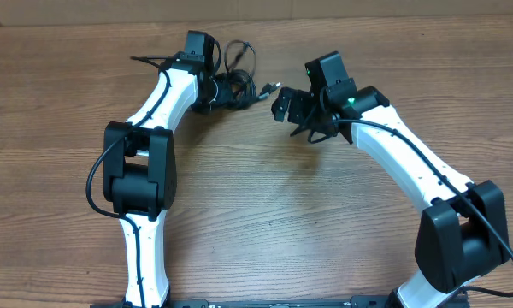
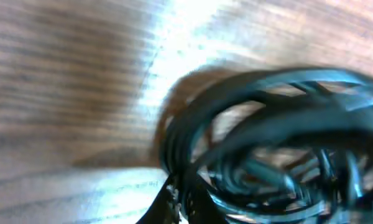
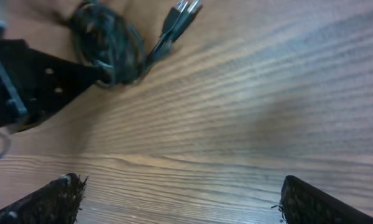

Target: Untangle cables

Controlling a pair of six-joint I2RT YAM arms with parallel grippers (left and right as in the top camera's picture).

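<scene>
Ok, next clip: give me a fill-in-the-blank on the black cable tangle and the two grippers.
1. The knotted bundle of thin black cables lies on a ___ table.
2. The right gripper is ___, with nothing between its fingers.
3. The bundle's metallic plug end points toward the ___ gripper.
Missing words: wooden; open; right.

Your brown wood-grain table point(image 1: 265, 214) fills every view, its grain running sideways overhead, glare brightening one patch.
</scene>
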